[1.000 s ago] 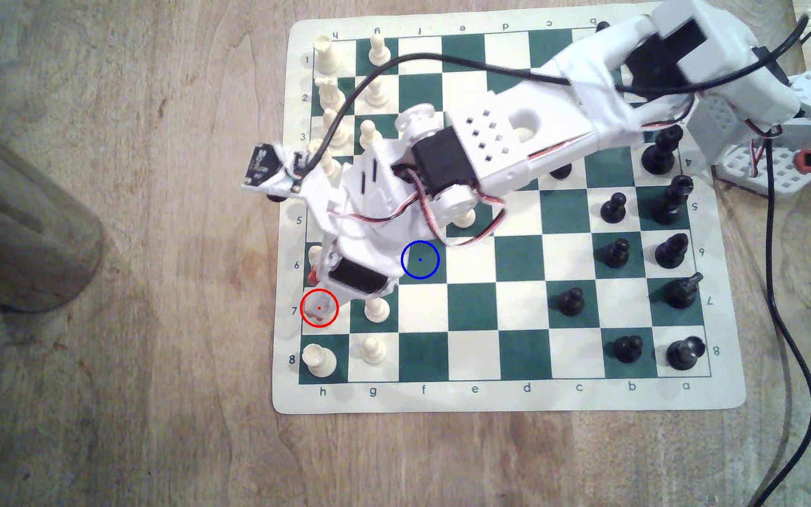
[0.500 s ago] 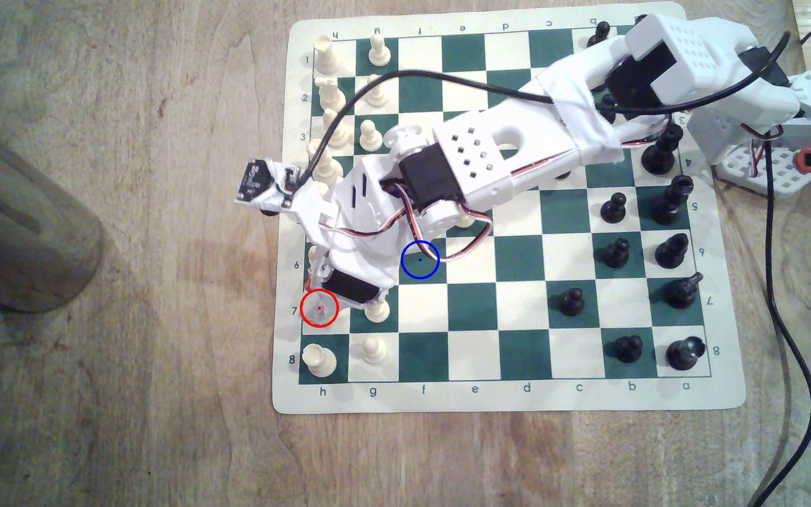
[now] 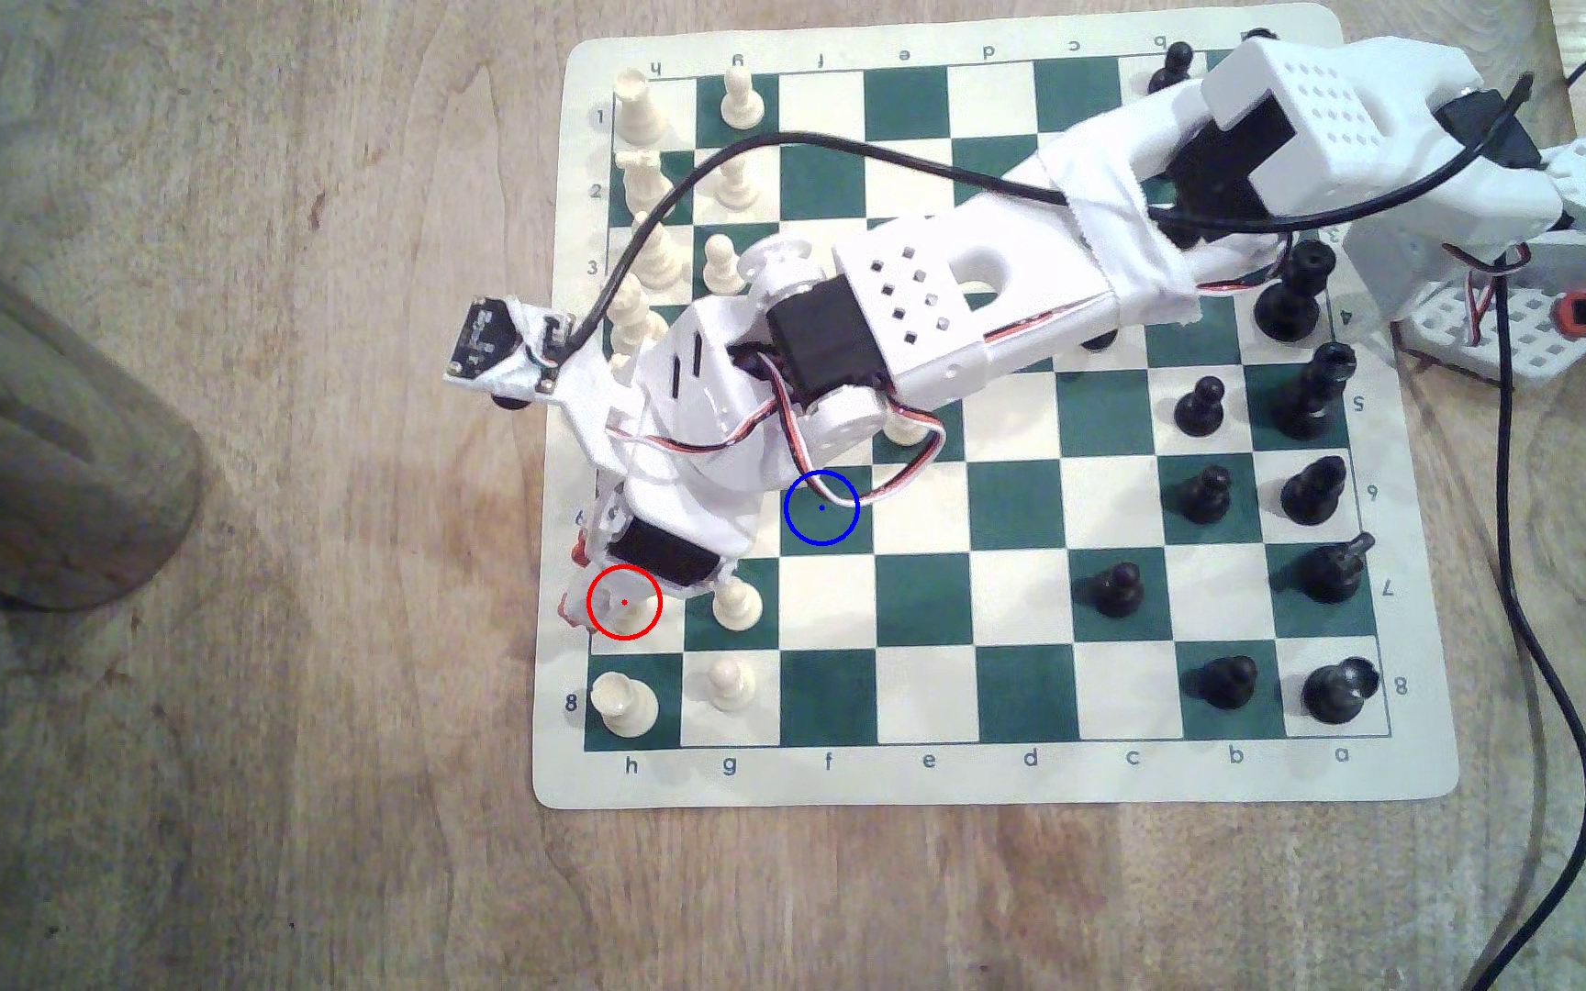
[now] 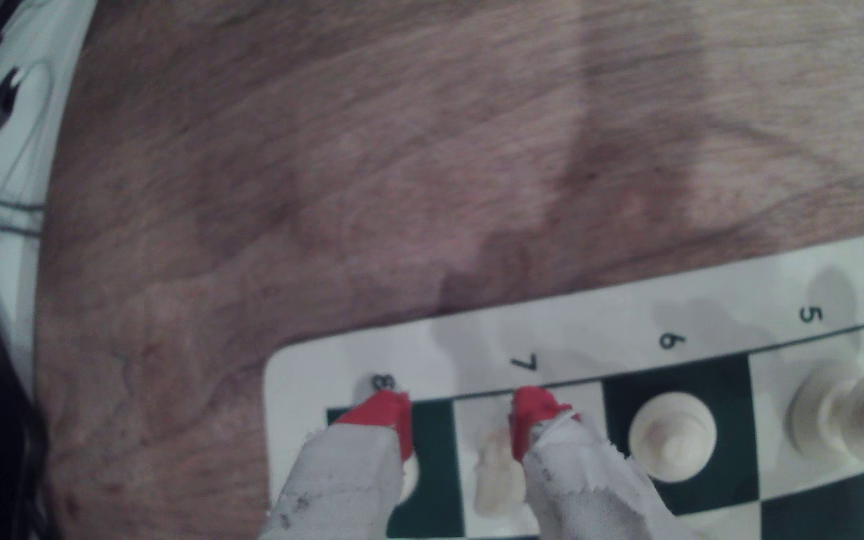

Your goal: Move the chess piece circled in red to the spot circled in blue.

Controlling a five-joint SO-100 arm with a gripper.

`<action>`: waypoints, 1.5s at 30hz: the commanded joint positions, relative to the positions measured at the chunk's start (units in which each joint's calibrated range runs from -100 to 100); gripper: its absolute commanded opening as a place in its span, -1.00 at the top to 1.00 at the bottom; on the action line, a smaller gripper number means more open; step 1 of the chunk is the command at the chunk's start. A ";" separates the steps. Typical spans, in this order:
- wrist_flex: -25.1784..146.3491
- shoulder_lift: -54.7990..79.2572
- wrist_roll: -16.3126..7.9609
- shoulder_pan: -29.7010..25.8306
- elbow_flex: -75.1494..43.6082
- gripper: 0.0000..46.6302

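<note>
Wrist view gives the close-up: the hand point(image 4: 463, 431) has its two red-tipped, cloth-wrapped fingers point(image 4: 528, 415) spread apart, and the chess piece point(image 4: 495, 480), a cream knight, stands between them on the cream sq by the "7" label. One finger looks right up against the knight; contact can't be confirmed, pic's blurry. Other finger sits over the dark sq by "8". A cream bishop point(image 4: 673, 436) is on the dark sq by "6".

Exterior view hides most of that: the gripper covers part of the knight, and the red ring point(image 3: 624, 602) marks its sq at the board's edge on the exterior view's left. What it adds is the spot point(image 3: 822, 508), blue-ringed dark green sq, two files toward the exterior view's right and a rank up, with arm wires crossing it. Board point(image 3: 989, 777) lies on the wooden table point(image 3: 293, 667).
</note>
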 commanded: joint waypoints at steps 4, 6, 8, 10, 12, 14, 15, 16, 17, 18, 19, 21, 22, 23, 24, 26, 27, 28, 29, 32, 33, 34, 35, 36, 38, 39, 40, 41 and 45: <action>-0.05 -0.81 0.39 0.17 -6.36 0.54; -0.05 -0.47 0.39 0.17 -6.45 0.54; -0.05 -0.39 0.39 0.17 -6.54 0.54; -0.05 -0.05 0.39 0.17 -6.81 0.54; -0.05 0.12 0.39 0.09 -7.08 0.54; -0.05 0.29 0.39 0.09 -7.44 0.54; -0.05 0.46 0.39 0.17 -7.44 0.58; -0.05 0.46 0.39 0.17 -7.44 0.61; -0.05 0.55 0.39 0.17 -7.44 0.64; -0.05 0.63 0.39 0.17 -7.44 0.64; -0.05 0.72 0.39 0.17 -7.53 0.64; -0.05 0.97 0.39 0.17 -7.53 0.64; -0.05 0.97 0.39 0.17 -7.53 0.66; -0.05 0.97 0.39 0.09 -7.62 0.67; -0.05 0.97 0.39 0.09 -7.62 0.70; -0.05 1.06 0.39 0.09 -7.72 0.75; -0.13 1.06 0.39 0.09 -7.72 0.77; -0.21 1.40 0.44 0.09 -8.26 0.82; -0.21 1.48 0.54 0.17 -8.35 0.86; -0.21 1.48 0.59 0.09 -8.62 0.98; -0.21 1.48 0.59 0.09 -8.80 0.98; -0.21 1.48 0.63 0.02 -8.89 0.98; -0.13 1.48 0.63 0.02 -9.08 0.98; -0.13 1.48 0.68 0.02 -9.17 0.98; 0.28 1.48 0.83 -0.06 -9.89 0.99; 0.45 1.48 0.93 -0.06 -10.44 0.99; 0.61 1.48 1.03 -0.06 -11.16 0.99; 0.69 0.63 1.22 0.33 -11.98 0.99; 0.77 -3.44 1.90 1.42 -11.25 0.98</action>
